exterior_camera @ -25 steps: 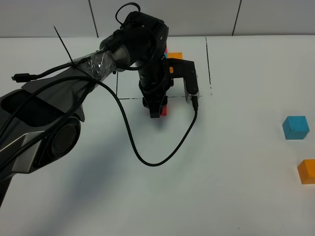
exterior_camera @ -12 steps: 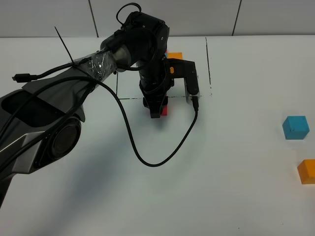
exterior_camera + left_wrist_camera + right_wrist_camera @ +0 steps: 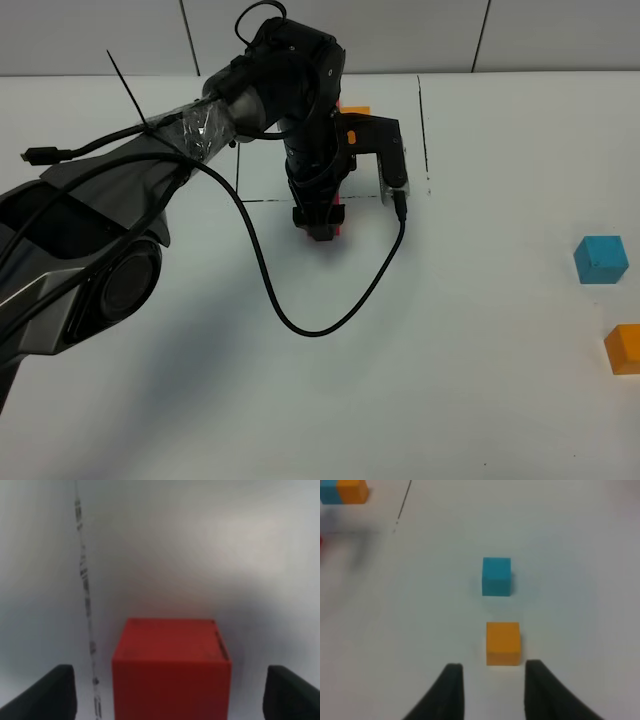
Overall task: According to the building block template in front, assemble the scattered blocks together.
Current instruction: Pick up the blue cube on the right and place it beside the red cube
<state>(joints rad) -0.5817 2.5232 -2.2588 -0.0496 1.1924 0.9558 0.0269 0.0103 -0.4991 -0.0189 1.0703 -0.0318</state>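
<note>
The red block (image 3: 171, 672) rests on the table between my left gripper's (image 3: 170, 680) open fingers, with a gap on each side. From above, my left gripper (image 3: 320, 228) stands over the red block (image 3: 338, 218), just in front of the template's drawn black frame (image 3: 421, 130). The arm hides most of the template; its orange cube (image 3: 356, 112) shows behind it. The cyan block (image 3: 600, 259) and the orange block (image 3: 624, 348) lie far right. My right gripper (image 3: 494, 667) hovers near the orange block (image 3: 503, 643), fingers drawn close with nothing between; the cyan block (image 3: 496, 576) lies beyond.
A black cable (image 3: 300, 325) loops from the left arm across the table in front of the red block. The white wall (image 3: 400, 35) rises behind the template. The template's cyan and orange cubes (image 3: 342, 491) show at one corner of the right wrist view.
My left gripper has opened and let go of the red block, which now stands alone by the frame line. The right side has not moved.
</note>
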